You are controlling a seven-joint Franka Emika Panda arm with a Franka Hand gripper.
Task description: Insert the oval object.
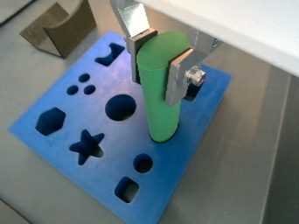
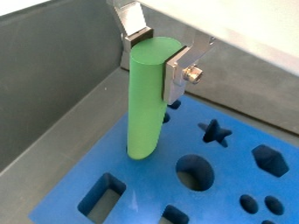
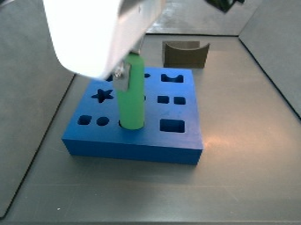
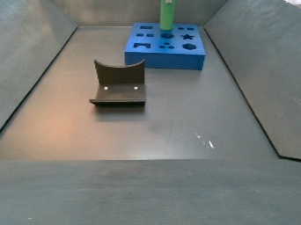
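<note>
The oval object is a long bright green rod (image 1: 162, 96). My gripper (image 1: 159, 70) is shut on its upper part, with one silver finger (image 1: 140, 54) on each side. It shows the same way in a wrist view (image 2: 156, 59). The rod (image 2: 145, 105) hangs upright over the blue block (image 1: 70, 105), which has several shaped holes. In a side view the rod (image 3: 134, 97) has its lower end at the block's top face (image 3: 141, 145), right of the round hole (image 3: 100, 120). I cannot tell whether it touches. The white arm hides part of the gripper there. The rod (image 4: 168, 13) also shows at the far end.
The dark fixture (image 4: 118, 83) stands on the grey floor apart from the blue block (image 4: 165, 51), and shows in other views (image 3: 185, 53) (image 1: 59, 31). Grey walls (image 2: 59, 79) enclose the floor. Star (image 1: 86, 144) and round (image 1: 121, 107) holes lie near the rod.
</note>
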